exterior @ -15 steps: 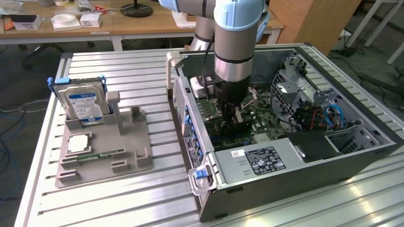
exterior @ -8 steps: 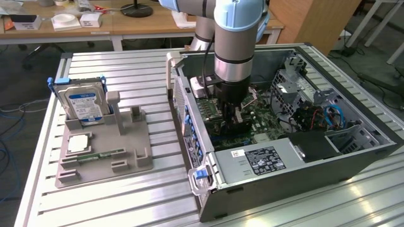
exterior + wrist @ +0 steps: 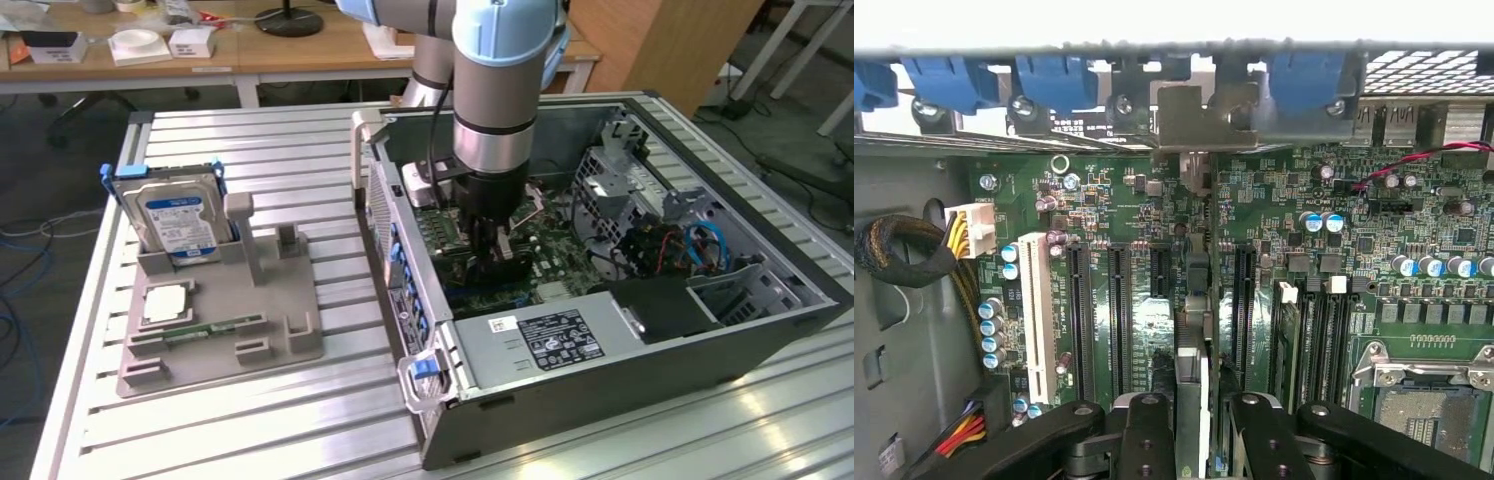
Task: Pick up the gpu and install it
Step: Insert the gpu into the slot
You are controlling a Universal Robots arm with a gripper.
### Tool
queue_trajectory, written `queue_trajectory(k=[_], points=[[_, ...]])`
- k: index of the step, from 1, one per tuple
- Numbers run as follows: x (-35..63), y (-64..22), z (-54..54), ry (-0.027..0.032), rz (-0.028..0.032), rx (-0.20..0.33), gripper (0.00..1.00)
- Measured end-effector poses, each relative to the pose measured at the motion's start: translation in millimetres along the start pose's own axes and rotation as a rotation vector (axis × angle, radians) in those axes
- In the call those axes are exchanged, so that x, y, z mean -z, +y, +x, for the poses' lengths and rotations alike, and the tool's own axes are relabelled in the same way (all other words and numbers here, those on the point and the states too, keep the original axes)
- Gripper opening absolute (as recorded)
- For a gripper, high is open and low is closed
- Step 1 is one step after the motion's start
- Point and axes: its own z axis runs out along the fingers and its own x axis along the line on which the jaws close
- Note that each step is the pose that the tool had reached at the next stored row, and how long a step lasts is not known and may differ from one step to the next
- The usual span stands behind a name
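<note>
Gripper (image 3: 1191, 425): clamped on the top edge of the gpu (image 3: 1192, 370), one black finger (image 3: 1147, 430) on each flat face, the jaws only partly apart because the card between them is thin.
Gripper in the exterior view (image 3: 497, 250): reaching straight down from the arm (image 3: 501, 90) into the open computer case (image 3: 747, 330).
Gpu position: held upright and edge-on, standing among the black expansion slots (image 3: 1119, 310) of the motherboard (image 3: 1334, 260); its far end reaches toward the metal bracket (image 3: 1199, 120) at the case's rear wall. Whether its lower edge is already seated in a slot I cannot tell.
Gpu handling, my judgement: light, stiff and flat, so it should not sag in a pinch grip; smooth faces could slip if pushed hard; fragile at the contact edge and the components.
Where to hold, my judgement: on the upper edge near the middle, as now, so downward force stays even along the card and it does not tilt.
Around the slot: white slot (image 3: 1037, 310) to one side, memory slots (image 3: 1319, 340) and processor socket (image 3: 1419, 390) to the other.
Outside the case: hard drive (image 3: 174, 215) upright in the grey parts stand (image 3: 267, 340), well apart from the work.
</note>
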Motion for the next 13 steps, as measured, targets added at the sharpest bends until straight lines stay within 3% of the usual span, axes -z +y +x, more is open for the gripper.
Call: queue_trajectory(k=[1, 8, 13], points=[[-0.5, 0.2, -0.2, -0.0019, 0.0001, -0.001, 0.27], [1.4, -0.2, 0.1, -0.0008, 0.0000, 0.000, 0.31], [9.2, -1.3, 0.5, -0.0022, 0.0017, 0.000, 0.31]])
